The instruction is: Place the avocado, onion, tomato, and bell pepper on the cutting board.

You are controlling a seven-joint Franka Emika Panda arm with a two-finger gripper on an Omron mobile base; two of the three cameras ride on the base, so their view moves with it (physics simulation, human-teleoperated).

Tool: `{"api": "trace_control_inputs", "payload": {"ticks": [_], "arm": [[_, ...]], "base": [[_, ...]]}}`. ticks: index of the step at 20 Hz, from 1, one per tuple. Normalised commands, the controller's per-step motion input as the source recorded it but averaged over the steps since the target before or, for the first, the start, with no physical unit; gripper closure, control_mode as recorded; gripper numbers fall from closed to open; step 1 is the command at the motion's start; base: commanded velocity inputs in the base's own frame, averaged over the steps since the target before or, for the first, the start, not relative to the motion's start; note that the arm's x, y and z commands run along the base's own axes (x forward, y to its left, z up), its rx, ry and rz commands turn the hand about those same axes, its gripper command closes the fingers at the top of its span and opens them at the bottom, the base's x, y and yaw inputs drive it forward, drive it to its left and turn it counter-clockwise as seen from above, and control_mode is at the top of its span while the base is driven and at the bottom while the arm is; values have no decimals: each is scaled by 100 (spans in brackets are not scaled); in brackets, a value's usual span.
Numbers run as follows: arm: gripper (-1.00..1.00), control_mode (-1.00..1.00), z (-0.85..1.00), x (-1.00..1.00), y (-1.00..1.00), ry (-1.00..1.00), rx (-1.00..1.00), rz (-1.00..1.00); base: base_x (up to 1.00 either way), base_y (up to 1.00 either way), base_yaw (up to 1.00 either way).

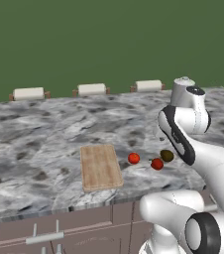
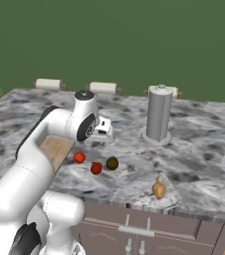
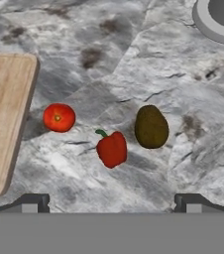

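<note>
My gripper (image 3: 112, 205) hangs open above the counter with nothing between its wide-set fingertips. Below it lie the round red tomato (image 3: 59, 117), the red bell pepper (image 3: 112, 149) with a green stem, and the dark olive avocado (image 3: 151, 127), close together on the marble. The light wooden cutting board (image 3: 5, 119) lies bare just left of the tomato. In the right base view the tan onion (image 2: 159, 189) sits apart, near the counter's front edge, right of the avocado (image 2: 112, 163). The left base view shows the board (image 1: 100, 167), tomato (image 1: 134, 158), pepper (image 1: 157, 163) and avocado (image 1: 167, 155).
A tall grey canister (image 2: 159, 114) stands on the counter behind the vegetables. Several white rolls (image 1: 91, 89) line the far edge of the counter. Drawers with handles (image 2: 136, 232) run below the front edge.
</note>
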Motion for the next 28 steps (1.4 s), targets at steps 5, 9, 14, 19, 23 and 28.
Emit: {"api": "trace_control_inputs", "payload": {"ticks": [5, 9, 14, 19, 23, 28], "arm": [[-100, -100, -5, 0, 0, 0, 0, 0], [-100, -100, -7, 1, 0, 0, 0, 0], [-100, -100, -22, 0, 0, 0, 0, 0], [-100, -100, -25, 0, 0, 0, 0, 0], [-100, -100, -19, 5, 0, 0, 0, 0], [-100, -100, -7, 15, 6, 0, 0, 0]], "base": [[0, 0, 0], [0, 0, 0], [0, 0, 0], [0, 0, 0], [0, 0, 0], [0, 0, 0]]}}
